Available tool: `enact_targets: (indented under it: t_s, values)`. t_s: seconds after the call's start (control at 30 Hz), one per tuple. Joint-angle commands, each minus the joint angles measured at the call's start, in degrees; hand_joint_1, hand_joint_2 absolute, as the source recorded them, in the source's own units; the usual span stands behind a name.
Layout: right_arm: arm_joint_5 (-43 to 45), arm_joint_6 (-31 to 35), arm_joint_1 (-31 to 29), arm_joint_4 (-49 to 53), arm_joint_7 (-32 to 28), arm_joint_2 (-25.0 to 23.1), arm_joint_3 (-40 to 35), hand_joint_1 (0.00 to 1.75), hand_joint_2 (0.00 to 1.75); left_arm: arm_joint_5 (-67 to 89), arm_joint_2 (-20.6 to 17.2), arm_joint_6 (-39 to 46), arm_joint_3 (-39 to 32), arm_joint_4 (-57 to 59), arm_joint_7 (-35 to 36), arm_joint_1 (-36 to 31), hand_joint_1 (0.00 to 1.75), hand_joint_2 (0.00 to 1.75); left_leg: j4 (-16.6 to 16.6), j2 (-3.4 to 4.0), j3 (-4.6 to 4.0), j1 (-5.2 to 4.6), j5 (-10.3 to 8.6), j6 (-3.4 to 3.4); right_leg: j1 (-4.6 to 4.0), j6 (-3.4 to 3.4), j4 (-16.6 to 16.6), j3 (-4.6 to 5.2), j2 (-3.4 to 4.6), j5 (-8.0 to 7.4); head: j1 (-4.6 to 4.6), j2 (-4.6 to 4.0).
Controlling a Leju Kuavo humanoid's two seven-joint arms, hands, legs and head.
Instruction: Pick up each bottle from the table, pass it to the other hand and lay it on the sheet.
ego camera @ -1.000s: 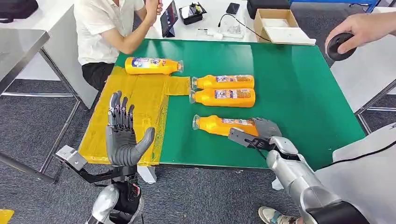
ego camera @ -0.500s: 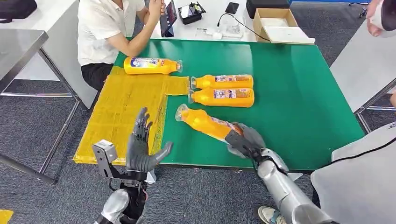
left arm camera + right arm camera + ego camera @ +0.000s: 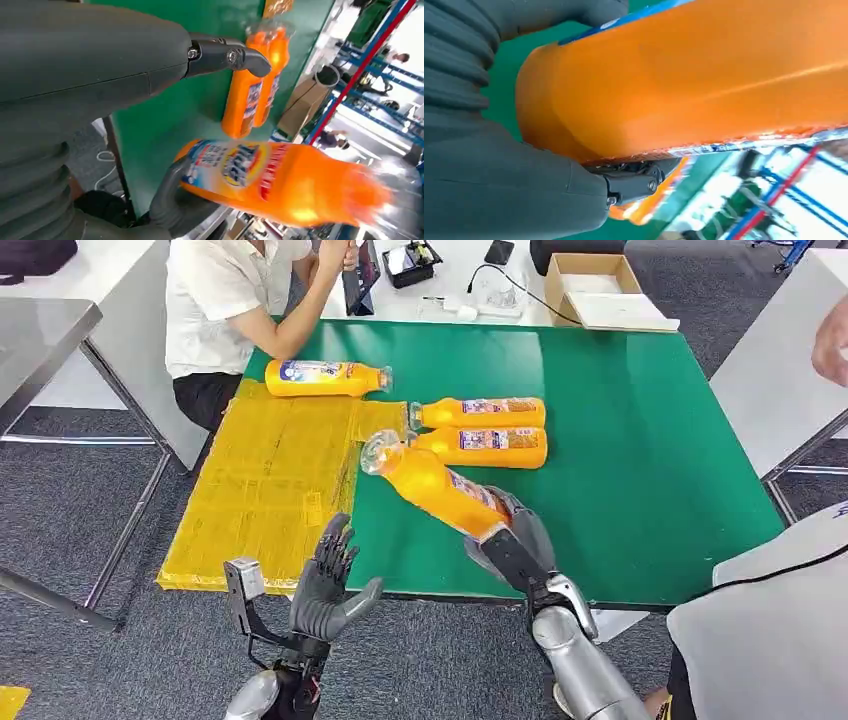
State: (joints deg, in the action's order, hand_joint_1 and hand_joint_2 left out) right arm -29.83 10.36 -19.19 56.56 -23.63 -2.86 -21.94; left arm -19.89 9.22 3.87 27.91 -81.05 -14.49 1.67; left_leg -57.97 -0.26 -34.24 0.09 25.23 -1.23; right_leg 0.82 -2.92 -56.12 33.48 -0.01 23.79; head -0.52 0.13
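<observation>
My right hand (image 3: 515, 540) grips the base of an orange bottle (image 3: 430, 485) and holds it above the green table (image 3: 640, 440), cap tilted up and toward my left. The same bottle (image 3: 280, 182) (image 3: 704, 75) shows close up in both wrist views. Near the table's front edge my left hand (image 3: 328, 585) is open, fingers spread, a short way from the bottle. Two more orange bottles (image 3: 480, 413) (image 3: 482, 447) lie side by side on the green surface. One bottle (image 3: 325, 378) lies on the far end of the yellow sheet (image 3: 265, 485).
A person in a white shirt (image 3: 225, 300) sits at the table's far left corner. A cardboard box (image 3: 600, 290) and small devices sit on the white table behind. Another person's hand (image 3: 830, 340) is at the right edge. A grey table (image 3: 40, 340) stands to the left.
My right hand has lifted the bottle off the table and swung it leftward, cap rising. My left hand has moved right and lower, closer to the bottle. The view has shifted slightly.
</observation>
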Motion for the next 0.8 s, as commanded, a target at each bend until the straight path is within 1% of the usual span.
enact_targets:
  t_s: [0.03, 0.07, 0.13, 0.17, 0.2, 0.23, 0.27, 0.37, 0.4, 0.47, 0.57, 0.8]
  values:
    - [0.7, 0.5, 0.0, 3.6, 0.1, 0.1, -3.0, 1.75, 1.75, -0.1, -1.3, 0.4, 2.0, 3.4, 0.2, -1.8, 0.0, 1.75, 0.1, 0.02, 0.23, 0.01, 0.04, 0.09, -0.03, 0.14, 0.0, -0.2, -0.01, 0.06, -0.02, 0.0]
    - [0.7, 0.5, 0.0, 3.6, 0.1, 0.1, -3.0, 1.75, 1.75, -0.1, -1.3, 0.4, 2.0, 3.4, 0.2, -1.8, 0.0, 1.75, 0.0, -0.02, 0.1, -0.01, 0.0, 0.05, 0.0, 0.07, 0.0, -0.09, -0.04, 0.03, 0.0, 0.0]
    - [0.7, 0.5, 0.0, 3.6, 0.1, 0.1, -3.0, 1.75, 1.75, -0.1, -1.3, 0.4, 2.0, 3.4, 0.2, -1.8, 0.0, 1.75, 0.0, 0.01, 0.12, 0.0, 0.01, 0.04, 0.0, 0.07, 0.0, -0.11, -0.01, 0.03, 0.0, 0.0]
    - [1.7, -0.2, 0.1, 3.8, -1.1, -0.4, -3.2, 1.75, 1.75, 0.5, -1.2, 1.2, 2.1, 3.4, 0.1, -1.9, 0.0, 1.75, 0.1, 0.05, 0.21, 0.02, 0.04, 0.06, -0.02, 0.11, 0.0, -0.19, 0.03, 0.04, 0.0, 0.0]
    - [1.5, -0.2, 0.2, 3.8, -0.9, -1.0, -3.8, 1.75, 1.75, 0.5, -1.1, 1.2, 2.1, 3.4, 0.1, -2.1, 0.0, 1.75, 0.0, 0.05, 0.14, 0.02, 0.02, 0.05, -0.02, 0.08, 0.0, -0.13, 0.03, 0.02, 0.0, 0.0]
    - [1.5, -0.2, 0.2, 3.8, -0.8, -1.4, -4.1, 1.75, 1.75, 0.5, -1.1, 1.3, 2.2, 3.5, 0.1, -2.2, 0.0, 1.75, 0.1, 0.1, 0.37, 0.04, 0.11, 0.1, -0.05, 0.18, 0.1, -0.35, 0.06, 0.09, 0.0, 0.0]
    - [1.7, -0.5, 0.1, 3.9, -0.6, -1.5, -5.2, 1.75, 1.75, 0.6, -1.0, 1.3, 2.5, 3.6, 0.1, -2.5, 0.0, 1.75, 0.0, 0.04, 0.13, 0.01, 0.03, 0.06, 0.0, 0.09, 0.0, -0.11, 0.03, 0.04, 0.0, 0.0]
    - [2.1, -0.4, -0.2, 2.6, -1.0, -2.6, -7.8, 1.75, 1.75, 1.4, -0.9, 2.4, 3.0, 1.9, -1.1, -2.6, 0.0, 1.75, 0.0, 0.14, 0.23, 0.04, 0.09, 0.11, -0.04, 0.16, 0.0, -0.19, 0.11, 0.08, 0.0, 0.0]
    - [2.3, -0.2, -0.3, 2.5, -1.4, -2.8, -8.3, 1.75, 1.75, 1.4, -0.8, 2.4, 3.2, 1.5, -1.1, -2.6, 0.0, 1.75, 0.0, 0.08, 0.11, 0.02, 0.04, 0.08, -0.02, 0.11, 0.0, -0.09, 0.06, 0.04, 0.0, 0.0]
    - [3.2, -0.7, -0.4, 2.0, -1.9, -3.5, -10.3, 1.75, 1.75, -3.6, 0.1, 1.8, 2.5, -0.4, -0.4, -2.3, 0.0, 1.75, 0.0, 0.05, 0.11, 0.01, 0.03, 0.08, -0.02, 0.1, 0.0, -0.08, 0.03, 0.04, -0.02, 0.0]
    - [3.9, -1.4, -0.6, 1.6, -2.0, -3.8, -12.8, 1.75, 1.75, -2.6, 0.7, 5.5, 2.4, -2.0, -2.7, -2.6, 0.0, 1.75, 0.0, 0.1, 0.09, 0.05, 0.04, 0.07, -0.05, 0.1, 0.0, -0.06, 0.08, 0.03, 0.0, 0.0]
    - [4.1, -1.5, -0.6, 1.6, -2.0, -3.8, -13.1, 1.75, 1.75, -2.4, 0.8, 6.0, 2.4, -2.1, -2.9, -2.7, 0.0, 1.75, 0.0, 0.11, 0.12, 0.05, 0.06, 0.08, -0.05, 0.11, 0.0, -0.08, 0.09, 0.04, -0.02, 0.0]
